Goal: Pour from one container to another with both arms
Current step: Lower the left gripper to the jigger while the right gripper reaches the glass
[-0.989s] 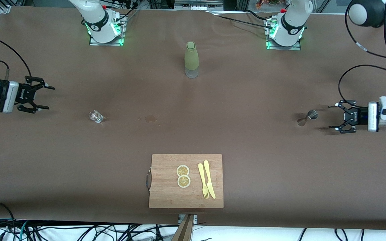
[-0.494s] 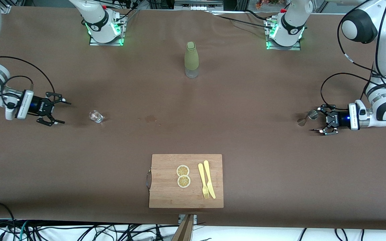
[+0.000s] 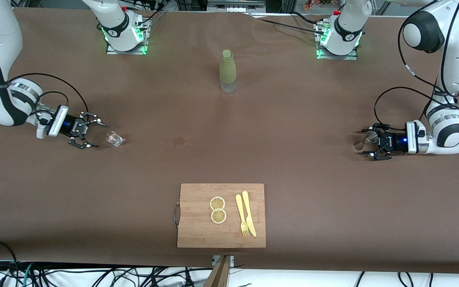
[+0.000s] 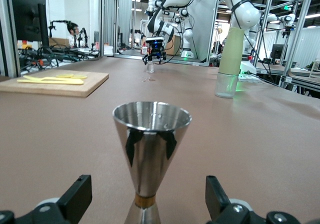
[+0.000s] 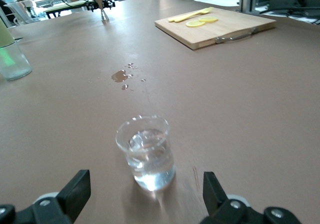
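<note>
The jigger's (image 4: 150,154) foot drops out under the left wrist view's edge, the left hand's fingers are cropped there too, and the bottle's (image 5: 10,54) top is cut off.

Polished metal jigger (image 4: 151,154), clear glass cup (image 5: 146,152), wooden board (image 3: 221,215), matt brown tabletop (image 3: 293,119).

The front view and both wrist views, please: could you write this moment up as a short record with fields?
left gripper: open, low over the table, fingers either side of the steel hourglass-shaped jigger, not closed on it
right gripper: open, low over the table, just short of the small clear glass of water
tall olive-sleeved bottle: upright, mid-table, between the arm bases
wooden cutting board: nearest the front camera, carrying two lemon slices, a yellow plastic fork and knife
pouring: not started
</note>
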Robot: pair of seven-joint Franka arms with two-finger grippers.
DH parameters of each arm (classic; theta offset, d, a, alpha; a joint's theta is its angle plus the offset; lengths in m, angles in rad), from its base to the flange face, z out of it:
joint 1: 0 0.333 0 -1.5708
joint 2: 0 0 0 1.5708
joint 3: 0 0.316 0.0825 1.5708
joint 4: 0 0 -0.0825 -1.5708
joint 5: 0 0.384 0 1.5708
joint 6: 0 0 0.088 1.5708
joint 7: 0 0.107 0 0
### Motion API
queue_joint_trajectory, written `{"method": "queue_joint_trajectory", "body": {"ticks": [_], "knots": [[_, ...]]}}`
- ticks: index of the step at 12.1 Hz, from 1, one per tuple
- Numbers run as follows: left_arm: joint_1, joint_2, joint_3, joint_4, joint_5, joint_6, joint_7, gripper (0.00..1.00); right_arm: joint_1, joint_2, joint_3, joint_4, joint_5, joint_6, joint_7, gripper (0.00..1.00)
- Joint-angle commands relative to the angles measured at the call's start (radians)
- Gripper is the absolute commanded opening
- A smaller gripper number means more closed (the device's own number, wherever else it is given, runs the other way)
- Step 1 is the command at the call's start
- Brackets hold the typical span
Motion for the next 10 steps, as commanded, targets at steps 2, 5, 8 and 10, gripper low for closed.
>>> {"method": "queue_joint_trajectory", "body": {"ticks": [2,5,8,10], "knots": [[-0.002,-0.016,0.018,-0.031,-0.018,-0.036,0.096,1.0,-0.004,-0.001,0.047,-0.04,0.092,0.038,-0.143,1.0],[-0.002,-0.014,0.025,-0.05,-0.016,-0.036,0.122,1.0,0.0,0.029,0.079,-0.037,0.164,0.042,-0.174,1.0],[-0.002,-0.008,0.026,-0.059,-0.014,-0.036,0.126,0.82,0.005,0.053,0.096,-0.038,0.212,0.042,-0.206,1.0],[-0.002,-0.008,0.026,-0.059,-0.014,-0.039,0.128,0.36,0.005,0.062,0.094,-0.038,0.21,0.04,-0.22,0.99]]}}
